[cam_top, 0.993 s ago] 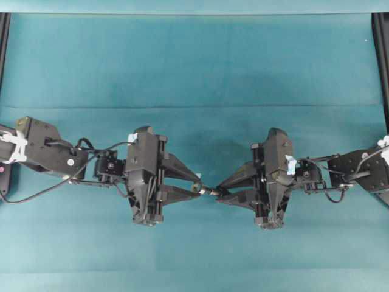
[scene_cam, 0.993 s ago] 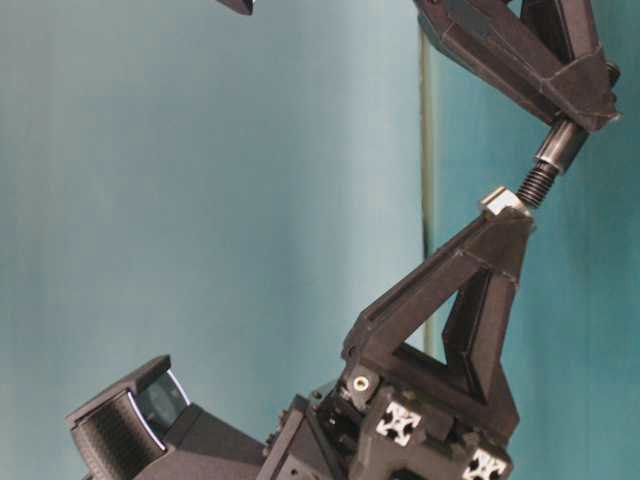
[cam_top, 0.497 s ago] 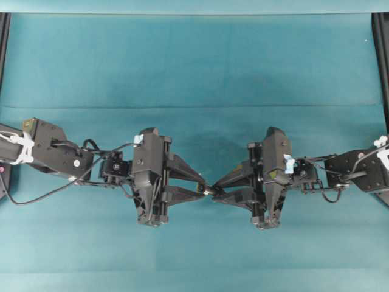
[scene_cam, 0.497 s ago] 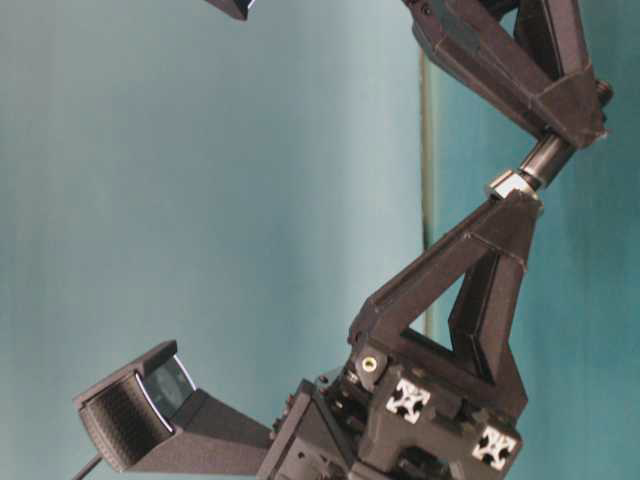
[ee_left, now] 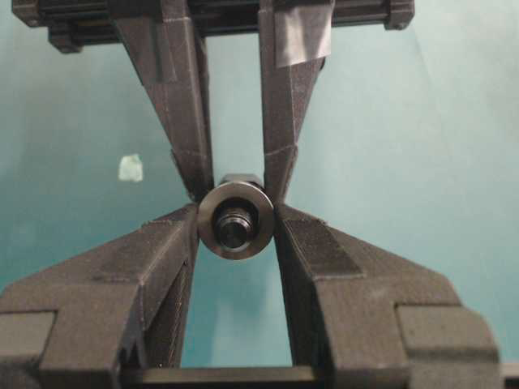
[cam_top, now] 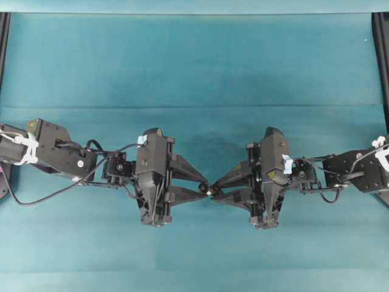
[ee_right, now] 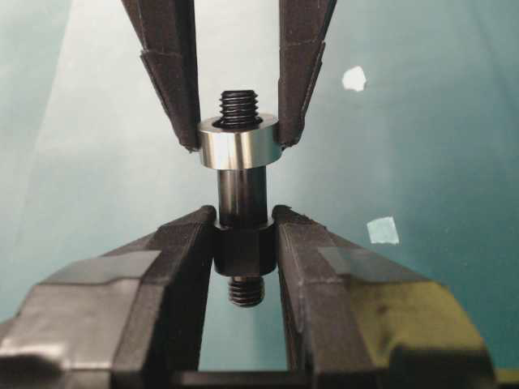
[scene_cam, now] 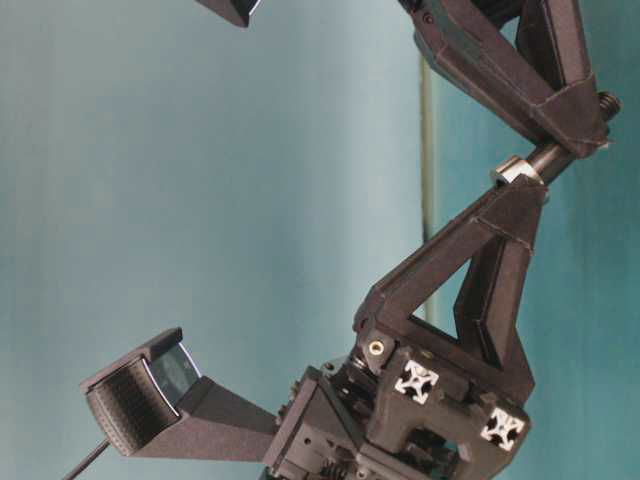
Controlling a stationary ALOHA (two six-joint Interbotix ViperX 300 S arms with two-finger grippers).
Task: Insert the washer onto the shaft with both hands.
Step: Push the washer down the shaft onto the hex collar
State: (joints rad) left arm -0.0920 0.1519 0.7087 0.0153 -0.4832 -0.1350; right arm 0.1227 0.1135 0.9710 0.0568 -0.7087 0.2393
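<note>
Teal table (cam_top: 194, 61) below, my left tool (cam_top: 205, 187) pinches the washer (ee_right: 238, 146), already threaded over the shaft (ee_right: 242, 194) clamped in my right tool (cam_top: 213, 192); seating against the collar and release remain, I judge.

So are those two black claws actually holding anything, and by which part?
Yes. The left gripper pinches the small silvery metal ring by its outer rim; the right gripper clamps the dark grey stepped pin at its thicker collar.

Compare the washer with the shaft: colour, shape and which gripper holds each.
The washer is a bright silvery ring; the shaft is a dark stepped pin, longer, threaded at its ends. The left gripper pinches the washer; the right gripper clamps the shaft's collar. Both are metal, and the shaft runs through the washer.
</note>
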